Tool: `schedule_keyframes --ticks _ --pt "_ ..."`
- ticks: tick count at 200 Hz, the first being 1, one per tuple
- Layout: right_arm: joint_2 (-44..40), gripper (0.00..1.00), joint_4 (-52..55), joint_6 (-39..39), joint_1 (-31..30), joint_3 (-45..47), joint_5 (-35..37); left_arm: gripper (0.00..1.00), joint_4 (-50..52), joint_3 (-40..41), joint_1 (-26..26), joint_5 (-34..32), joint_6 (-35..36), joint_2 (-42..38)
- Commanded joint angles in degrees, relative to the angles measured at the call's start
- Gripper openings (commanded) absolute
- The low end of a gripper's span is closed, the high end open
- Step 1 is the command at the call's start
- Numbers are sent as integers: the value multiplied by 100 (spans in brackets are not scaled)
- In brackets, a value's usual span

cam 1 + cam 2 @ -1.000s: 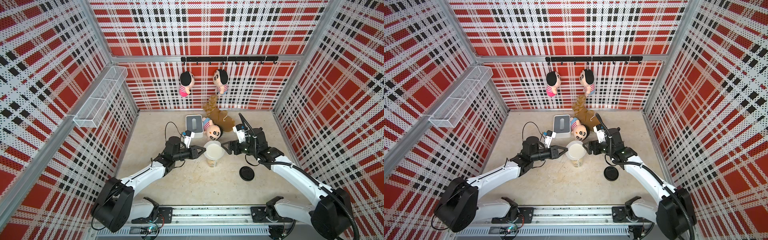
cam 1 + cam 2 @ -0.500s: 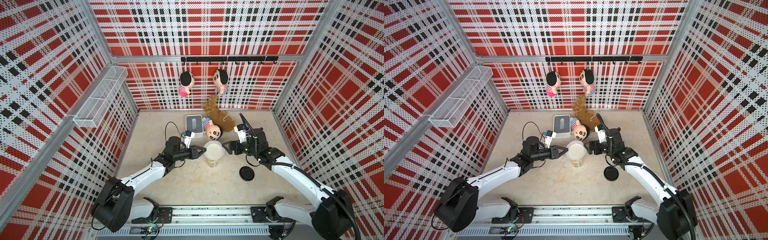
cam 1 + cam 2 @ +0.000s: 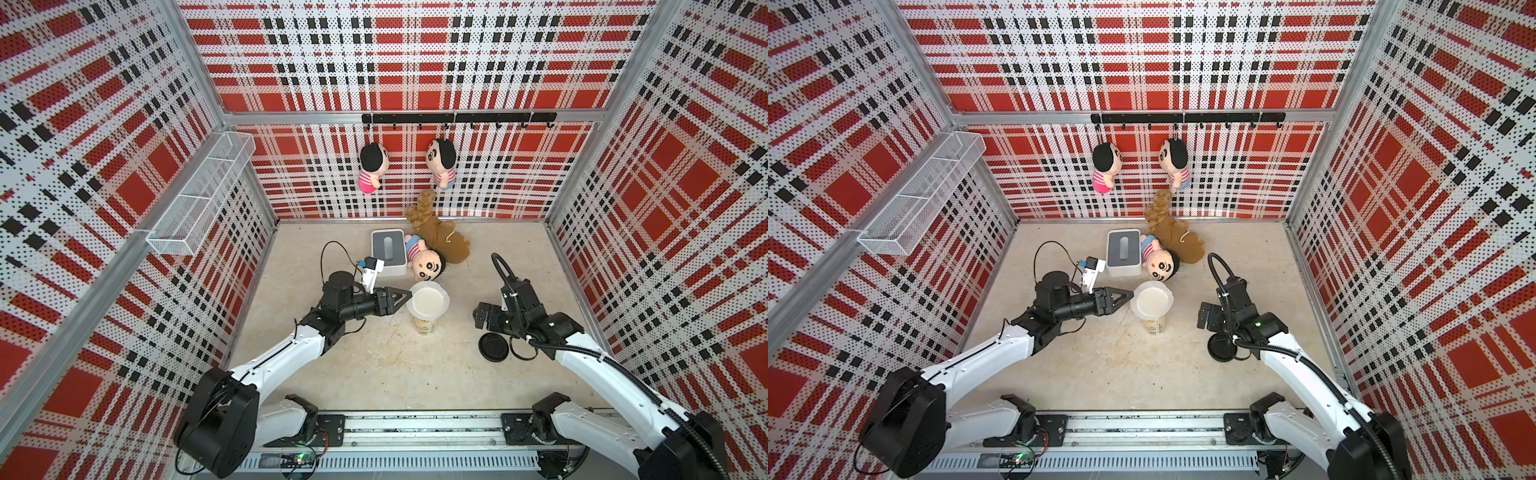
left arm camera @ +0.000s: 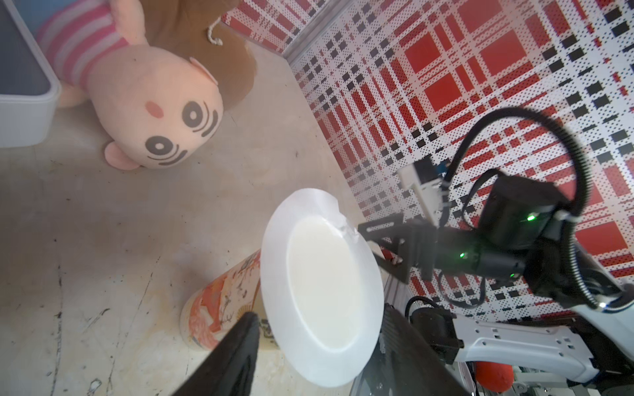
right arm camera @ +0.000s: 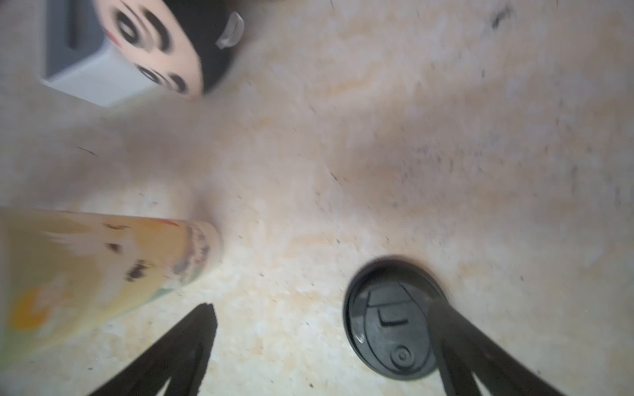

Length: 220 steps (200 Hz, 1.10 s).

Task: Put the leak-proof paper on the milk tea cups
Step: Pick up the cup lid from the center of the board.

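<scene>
Red-and-white plaid walls close in a pale, scuffed desk point(image 3: 395, 365). At 9 o'clock of the cup, the left hand point(image 3: 402, 297) reaches in level with the rim. In the left wrist view its 2 fingers point(image 4: 240, 346) stand apart, with the near edge of the sheet between them and no pinch on it that I can see, so it holds nothing. At 3 o'clock the right hand point(image 3: 480, 318) is well clear of the cup, spread wide and empty, its fingers pointing down near the desk.

Between the 2 hands the leak-proof paper point(image 3: 428, 300) lies flat over the mouth of the milk tea cup point(image 4: 219, 308), overhanging the rim all round. The cup stands upright. A small crease or nick shows on the sheet's edge at about 2 o'clock.

Farther out, a black lid point(image 3: 493, 347) rests on the desk at 4 o'clock of the cup, just beside the right hand. A plush doll point(image 3: 428, 262) lies at 12 o'clock and a white box point(image 3: 388, 249) at 11 o'clock.

Only 1 cup is in view, and its sheet looks placed and roughly centred, so I judge the task nearly finished. What is left seems to be drawing the left hand back without dragging the light sheet askew.
</scene>
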<state>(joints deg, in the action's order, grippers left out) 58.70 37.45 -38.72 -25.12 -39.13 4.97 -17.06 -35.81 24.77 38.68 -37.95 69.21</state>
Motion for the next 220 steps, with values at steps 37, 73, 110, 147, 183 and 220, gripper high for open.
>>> schedule_keyframes --ticks 37,73,110,147,183,220 --pt "488 97 -106 -329 -37 533 135 98 341 -45 -600 -68 310 -683" --pt "716 88 -209 -312 -28 644 284 98 -411 568 -1330 -667 -370 -1443" --pt "886 83 -393 -299 -23 758 276 98 -1871 1433 -2255 -282 -1758 -1866" --pt "1095 83 -463 -226 -10 776 246 98 -1452 1246 -2318 -53 -1455 -1630" --pt "1225 78 -625 -215 -10 831 119 98 -885 1062 -2271 -200 -1055 -1620" --pt "1430 75 -489 -159 -10 777 200 98 -92 755 -2115 -565 -546 -1668"
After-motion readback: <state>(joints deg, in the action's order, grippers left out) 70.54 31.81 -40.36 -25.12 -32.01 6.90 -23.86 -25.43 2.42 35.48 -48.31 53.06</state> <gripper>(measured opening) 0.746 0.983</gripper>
